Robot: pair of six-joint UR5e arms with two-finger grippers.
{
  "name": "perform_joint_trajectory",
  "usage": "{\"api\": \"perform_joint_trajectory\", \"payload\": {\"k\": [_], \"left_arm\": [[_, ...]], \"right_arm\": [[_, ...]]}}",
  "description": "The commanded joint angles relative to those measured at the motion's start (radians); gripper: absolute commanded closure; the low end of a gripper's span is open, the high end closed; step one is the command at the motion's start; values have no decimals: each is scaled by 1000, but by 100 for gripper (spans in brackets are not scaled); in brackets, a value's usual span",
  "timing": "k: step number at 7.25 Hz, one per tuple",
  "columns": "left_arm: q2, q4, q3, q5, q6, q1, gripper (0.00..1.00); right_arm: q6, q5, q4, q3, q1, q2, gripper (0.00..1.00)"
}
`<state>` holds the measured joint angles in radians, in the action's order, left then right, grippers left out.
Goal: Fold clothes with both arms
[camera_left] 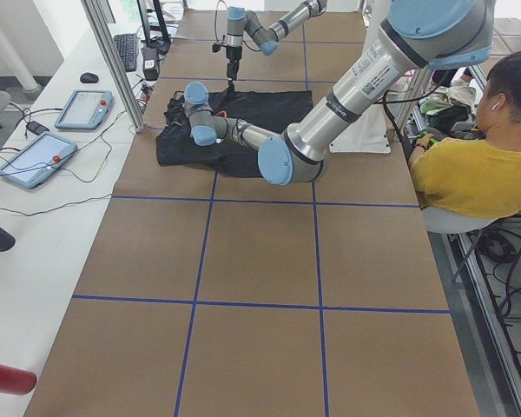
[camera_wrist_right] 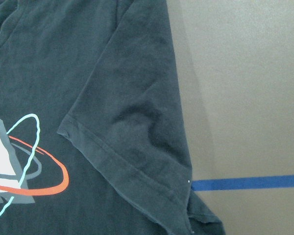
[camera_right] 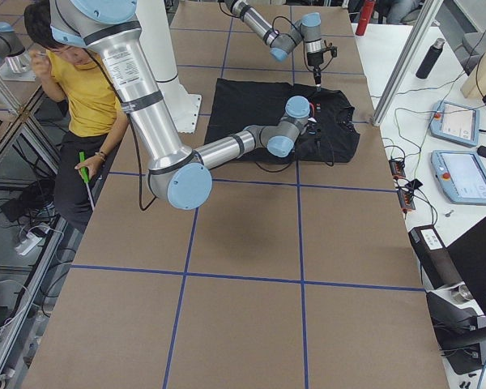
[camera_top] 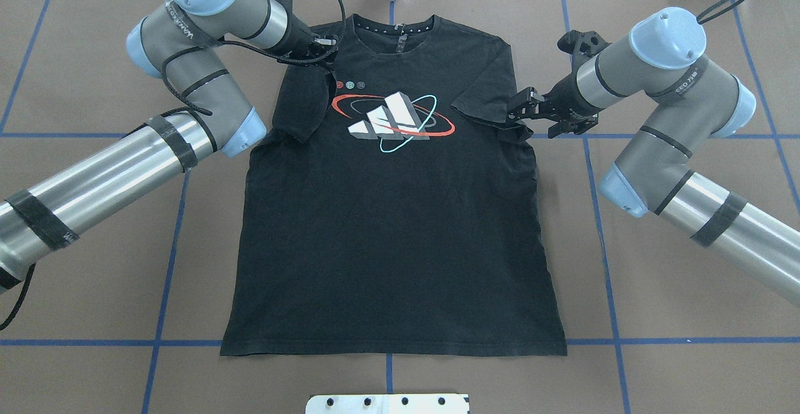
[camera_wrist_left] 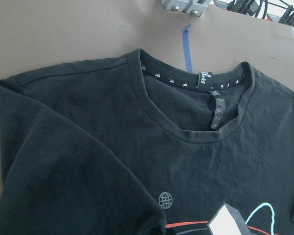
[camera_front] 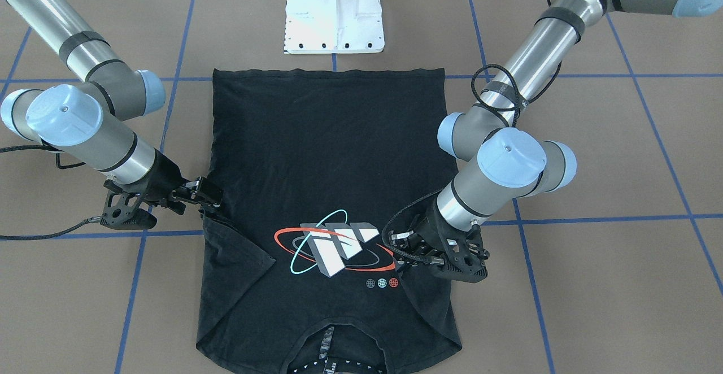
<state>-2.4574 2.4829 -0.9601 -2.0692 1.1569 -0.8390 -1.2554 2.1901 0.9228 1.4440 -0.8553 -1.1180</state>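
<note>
The black T-shirt lies flat and front up, its red, teal and white logo showing. Both sleeves are folded inward over the chest. My left gripper hovers over the folded left sleeve near the collar; its jaws are nearly closed and hold nothing. My right gripper sits at the outer edge of the folded right sleeve and looks open. In the front-facing view the left gripper is beside the logo and the right gripper is at the shirt's side edge. Neither wrist view shows any fingers.
The white base pedestal stands just beyond the shirt's hem. Blue tape lines cross the brown table. A seated person in yellow is behind the robot. Tablets and cables lie on a side bench.
</note>
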Motion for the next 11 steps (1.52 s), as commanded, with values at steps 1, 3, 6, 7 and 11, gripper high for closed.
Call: {"api": "perform_joint_trajectory", "payload": {"k": [1,3,6,7,11], "left_arm": [[14,-12,-82,-6,7,-3,0],[188,-12,-307,-78,68,-2,0],[253,-12,-381,-77,83,3,0],[255,-12,-379,-77,81,3,0],[256,-12,-376,-74,83,4,0]], "right_arm": [[-150,-63,4,112,42,-49,0],[-359,-372,18,365,302,-240,0],[-626,-601,199,710,590,-501,0],[-707,-745,234,743,717,-550,2],[-812,-921,238,697,881,-588,9]]}}
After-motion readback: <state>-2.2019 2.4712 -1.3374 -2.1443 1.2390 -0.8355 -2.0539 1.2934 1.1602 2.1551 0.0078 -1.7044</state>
